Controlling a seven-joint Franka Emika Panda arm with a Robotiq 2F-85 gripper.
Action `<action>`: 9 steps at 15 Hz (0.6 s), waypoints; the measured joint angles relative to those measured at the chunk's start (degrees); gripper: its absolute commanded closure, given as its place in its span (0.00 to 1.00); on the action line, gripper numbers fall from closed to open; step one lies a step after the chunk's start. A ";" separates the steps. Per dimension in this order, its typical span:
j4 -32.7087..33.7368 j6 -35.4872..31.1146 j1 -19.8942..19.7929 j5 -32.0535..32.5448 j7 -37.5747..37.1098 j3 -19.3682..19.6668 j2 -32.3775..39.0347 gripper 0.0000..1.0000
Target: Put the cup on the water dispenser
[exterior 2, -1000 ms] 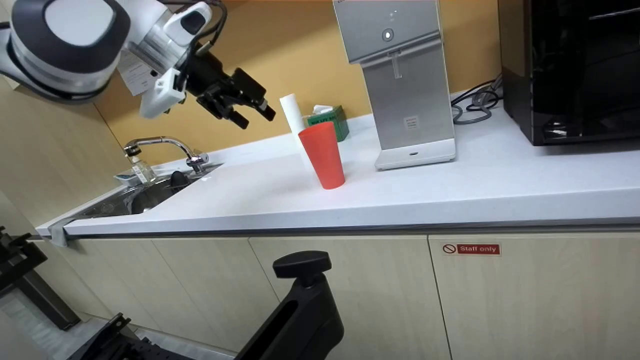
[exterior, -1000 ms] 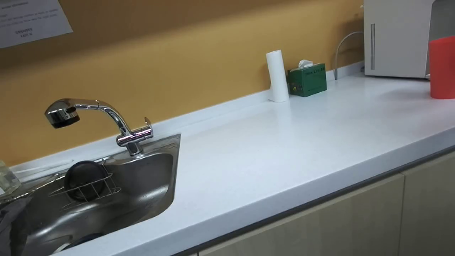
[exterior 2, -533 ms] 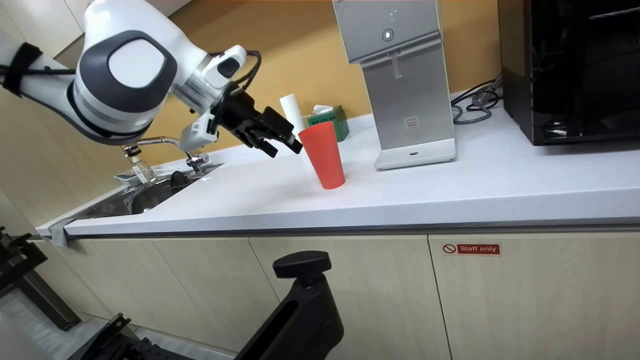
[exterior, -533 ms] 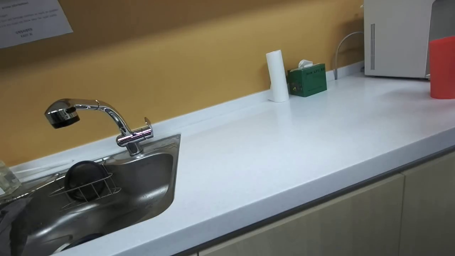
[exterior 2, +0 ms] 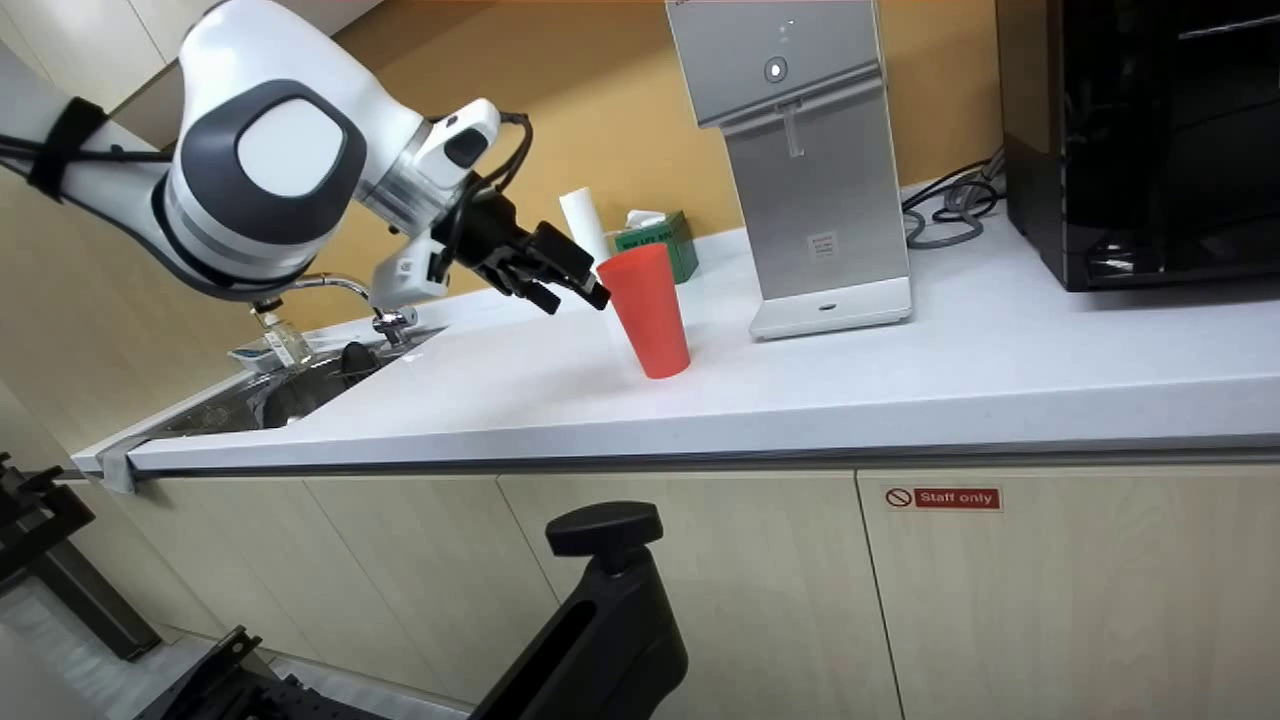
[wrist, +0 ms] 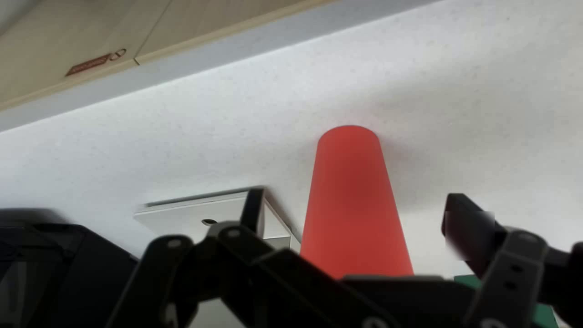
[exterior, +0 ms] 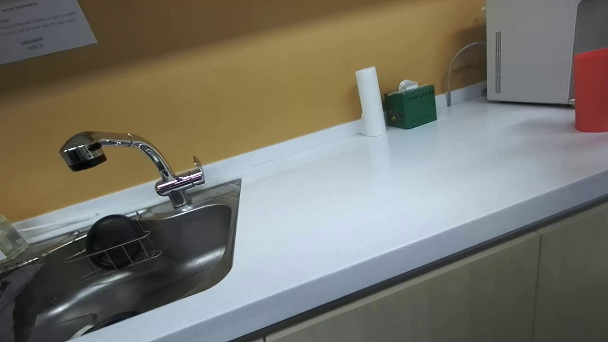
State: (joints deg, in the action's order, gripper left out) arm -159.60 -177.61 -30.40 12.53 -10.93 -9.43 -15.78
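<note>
The red-orange cup stands upright on the white counter in both exterior views (exterior: 591,90) (exterior 2: 648,315). It rises between my fingers in the wrist view (wrist: 353,191), with its top end hidden behind the gripper. The white and grey water dispenser (exterior 2: 820,220) stands to the right of the cup in an exterior view. Its side shows in an exterior view (exterior: 529,52) and its base in the wrist view (wrist: 182,216). My gripper (exterior 2: 577,299) is open beside the cup's upper part; the wrist view shows gaps between both fingers (wrist: 464,223) and the cup.
A white upright cylinder (exterior: 371,102) and a green tissue box (exterior: 411,107) stand by the wall. A sink (exterior: 190,247) with a chrome faucet (exterior: 152,154) is at the left. A black appliance (exterior 2: 1150,140) stands right of the dispenser. The counter's front edge (exterior 2: 700,425) runs below the cup.
My arm has moved down and to the right, bringing the open gripper close to the cup. It moved only slightly in the last half second. The cup has not moved.
</note>
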 measured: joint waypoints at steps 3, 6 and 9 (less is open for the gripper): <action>-0.02 -6.38 0.27 -1.75 -0.26 -0.01 3.65 0.00; -0.02 -12.84 0.18 -2.85 -0.27 -0.08 7.94 0.00; -0.02 -19.85 0.11 -3.97 -0.23 -0.10 11.92 0.00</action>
State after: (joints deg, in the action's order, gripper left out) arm -159.62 -197.46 -30.29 8.56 -11.16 -9.53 -3.87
